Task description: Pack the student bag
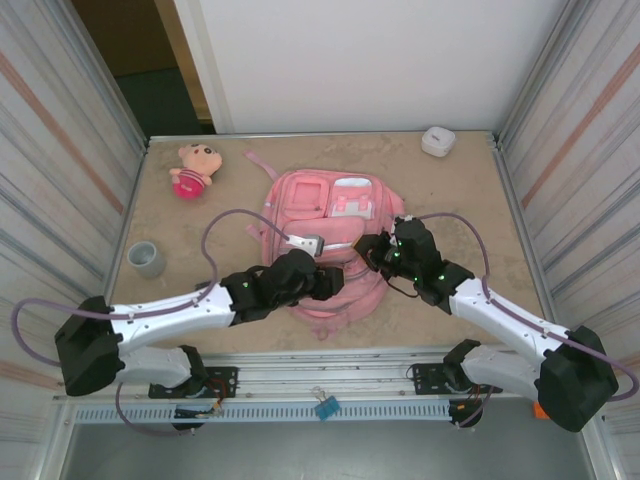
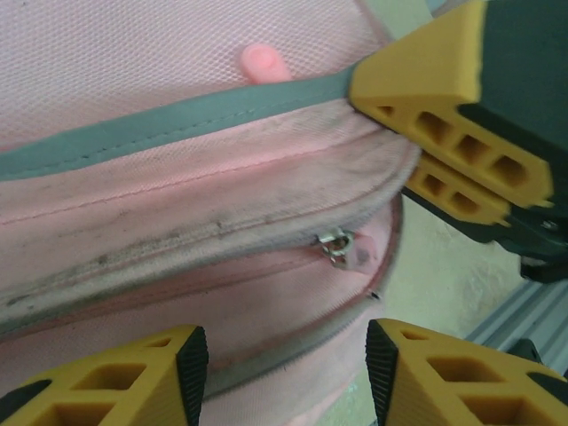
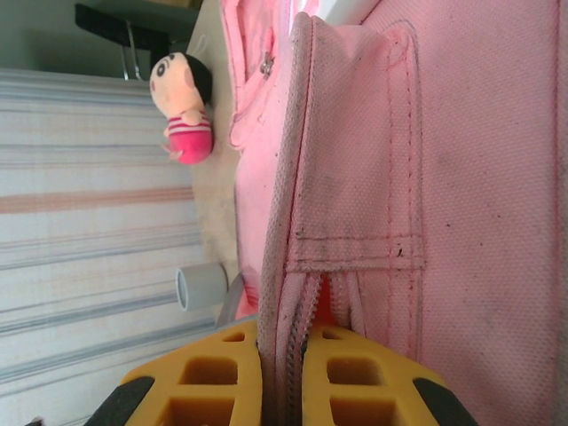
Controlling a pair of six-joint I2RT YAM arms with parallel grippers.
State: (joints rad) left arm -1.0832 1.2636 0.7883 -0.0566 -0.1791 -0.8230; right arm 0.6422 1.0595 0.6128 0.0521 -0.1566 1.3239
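Since the student bag (image 1: 300, 200) is soft woven cloth lying flat mid-surface between my arms, I judge it light and floppy. It will sag and fold unless taken by a seam, the trim or the zip pull (image 2: 338, 245). My right fingers (image 3: 284, 359) are pinched tight on the zip seam at its edge. My left fingers (image 2: 286, 359) stand half apart over the bag's middle, holding nothing. From above, my arms cover part of its middle, and I cannot tell what is inside.
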